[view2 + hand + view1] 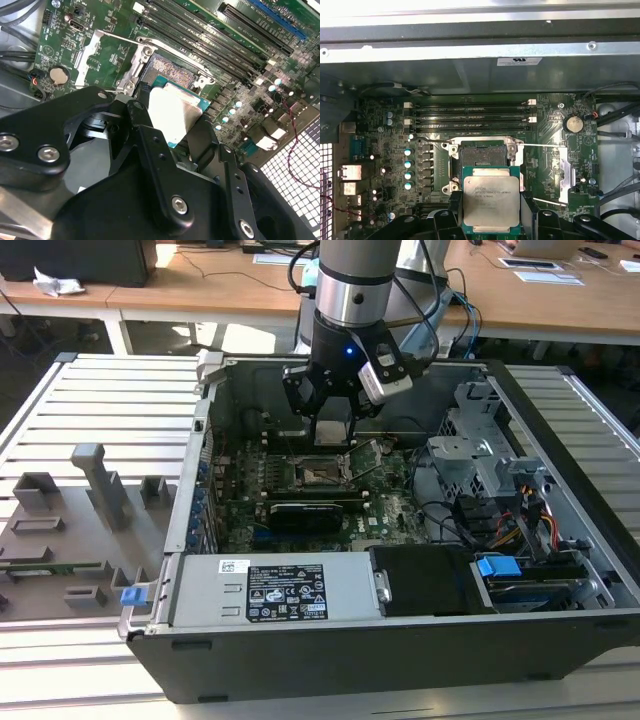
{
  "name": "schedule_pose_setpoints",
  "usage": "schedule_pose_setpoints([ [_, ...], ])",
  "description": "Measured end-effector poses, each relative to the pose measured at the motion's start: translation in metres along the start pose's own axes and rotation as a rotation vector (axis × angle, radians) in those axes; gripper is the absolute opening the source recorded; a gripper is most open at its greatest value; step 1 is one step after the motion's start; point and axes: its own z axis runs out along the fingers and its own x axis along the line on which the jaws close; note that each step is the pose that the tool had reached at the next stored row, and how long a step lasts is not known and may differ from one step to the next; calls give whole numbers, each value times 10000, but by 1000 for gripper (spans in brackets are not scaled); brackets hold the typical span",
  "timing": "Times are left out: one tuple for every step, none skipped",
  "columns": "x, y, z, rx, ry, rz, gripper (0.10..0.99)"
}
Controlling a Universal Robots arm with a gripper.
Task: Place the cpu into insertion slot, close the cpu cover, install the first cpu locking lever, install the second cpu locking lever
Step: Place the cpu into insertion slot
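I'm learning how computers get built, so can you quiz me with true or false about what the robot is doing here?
1. The hand is gripping the chip by its sides. True.
2. The chip is already sitting in the socket. False: the socket is empty, and the chip is held in the hand close to it.
3. The metal cover is flipped open, lying beside the socket. True.
4. The computer case is closed up. False: its side is off, so the green board inside can be seen.
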Motion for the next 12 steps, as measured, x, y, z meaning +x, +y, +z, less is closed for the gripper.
schedule_pose_setpoints([
  [0,0,0,0,0,0,541],
  [0,0,0,1,0,0,541],
  [0,0,0,1,0,0,541],
  [0,0,0,1,0,-1,541],
  [0,0,0,1,0,3,541],
  [0,0,0,2,-1,13,541],
  [0,1,1,10,-2,28,541],
  [0,1,1,32,-5,80,541],
  [0,0,0,50,-8,154,541],
  [0,0,0,60,-12,245,541],
  [0,0,0,67,-16,324,541],
  [0,0,0,73,-20,434,541],
])
